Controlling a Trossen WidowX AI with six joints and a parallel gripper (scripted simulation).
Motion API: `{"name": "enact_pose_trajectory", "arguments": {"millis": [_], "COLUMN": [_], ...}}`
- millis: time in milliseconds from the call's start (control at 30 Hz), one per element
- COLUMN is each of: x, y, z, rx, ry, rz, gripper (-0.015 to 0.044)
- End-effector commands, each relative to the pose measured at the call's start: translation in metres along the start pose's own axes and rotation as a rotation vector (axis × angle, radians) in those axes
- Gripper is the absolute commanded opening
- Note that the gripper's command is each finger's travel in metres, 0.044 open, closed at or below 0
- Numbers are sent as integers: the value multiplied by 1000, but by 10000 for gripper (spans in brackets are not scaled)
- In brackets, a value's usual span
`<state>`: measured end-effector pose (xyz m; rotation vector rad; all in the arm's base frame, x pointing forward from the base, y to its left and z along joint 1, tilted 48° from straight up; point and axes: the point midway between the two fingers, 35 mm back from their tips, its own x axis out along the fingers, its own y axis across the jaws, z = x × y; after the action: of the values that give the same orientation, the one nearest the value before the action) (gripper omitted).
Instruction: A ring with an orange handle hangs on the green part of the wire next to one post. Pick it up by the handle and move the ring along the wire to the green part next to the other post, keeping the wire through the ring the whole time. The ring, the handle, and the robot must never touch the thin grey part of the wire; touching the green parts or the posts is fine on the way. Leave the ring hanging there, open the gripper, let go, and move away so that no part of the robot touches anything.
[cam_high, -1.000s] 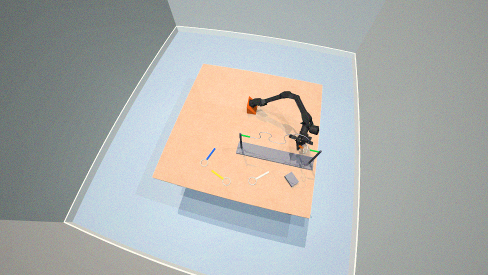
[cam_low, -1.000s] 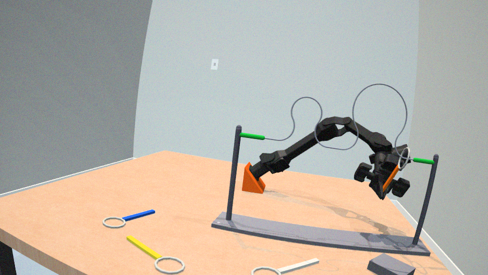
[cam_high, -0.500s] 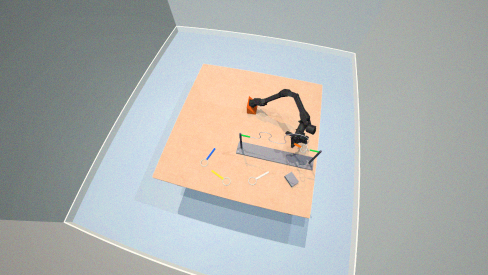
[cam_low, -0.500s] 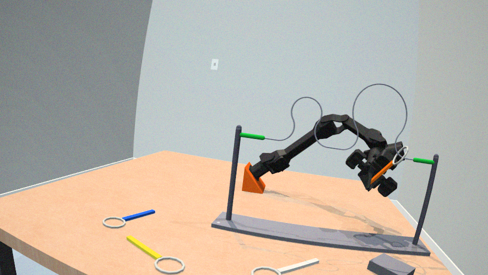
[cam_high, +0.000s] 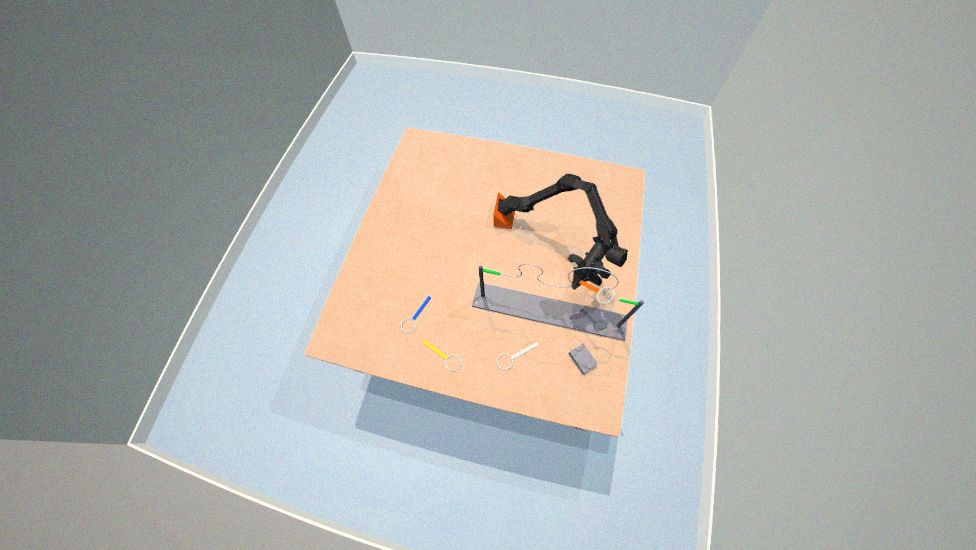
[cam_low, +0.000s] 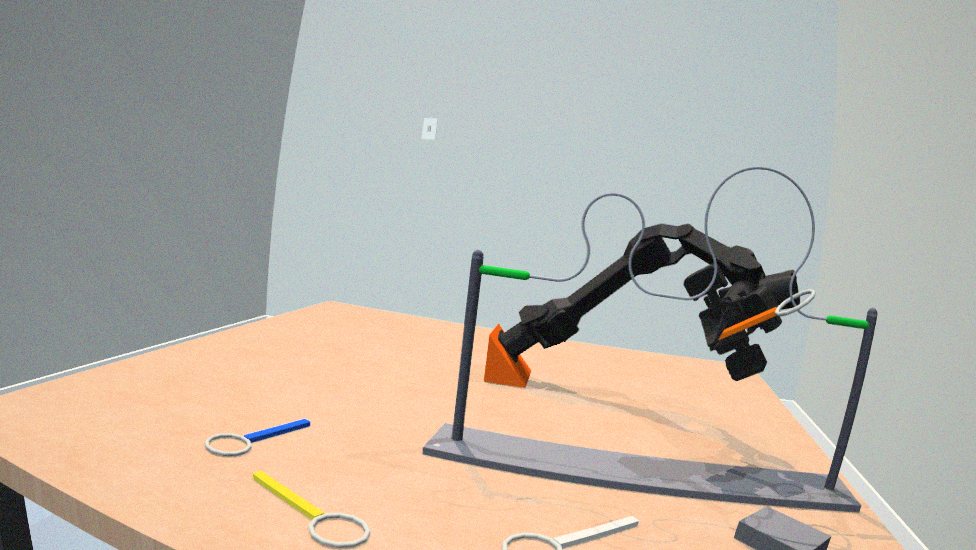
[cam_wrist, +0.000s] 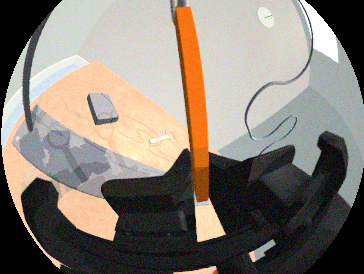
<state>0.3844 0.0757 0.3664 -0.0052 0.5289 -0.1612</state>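
Pincer (cam_high: 579, 282) (cam_low: 717, 336) (cam_wrist: 190, 152) fingers pinch the far end of the orange handle (cam_high: 589, 286) (cam_low: 749, 323) (cam_wrist: 195, 100), well above the worktop (cam_high: 382, 204) (cam_low: 204, 362) (cam_wrist: 135, 100). In the exterior view the handle slants up toward two o'clock, with its pale ring (cam_high: 614, 295) (cam_low: 811, 292) at the upper end, strongly tilted. The grey wire (cam_high: 530, 265) (cam_low: 757, 168) (cam_wrist: 247, 112) crosses the ring's opening there, below the big loop; whether the two touch, I cannot tell. At the ring's four o'clock in that view lies the near green sleeve (cam_high: 629, 301) (cam_low: 846, 321), apart from it and joined to the right-hand post (cam_high: 629, 314) (cam_low: 851, 403) (cam_wrist: 29, 75). The far green sleeve (cam_high: 490, 271) (cam_low: 504, 272), the ring's goal, is well away toward nine o'clock, on the left-hand post (cam_high: 482, 281) (cam_low: 467, 348). Both posts rise from a long grey base board (cam_high: 532, 307) (cam_low: 546, 454). Seen from the top, a grey block (cam_high: 582, 359) (cam_low: 782, 529) (cam_wrist: 102, 108) lies toward seven o'clock from the ring; farther round toward eight lie the white-handled ring (cam_high: 523, 351) (cam_low: 597, 531) (cam_wrist: 159, 139) and the yellow-handled ring (cam_high: 434, 349) (cam_low: 286, 493), and toward nine the blue-handled ring (cam_high: 422, 307) (cam_low: 276, 430), all flat.
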Motion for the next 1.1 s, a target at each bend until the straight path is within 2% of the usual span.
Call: {"name": "enact_pose_trajectory", "arguments": {"millis": [0, 1067], "x": [0, -27], "y": [-14, -118], "z": [-2, 47], "rx": [-80, -764], "ry": [5, 12], "rz": [-48, -420], "gripper": [-150, -150]}}
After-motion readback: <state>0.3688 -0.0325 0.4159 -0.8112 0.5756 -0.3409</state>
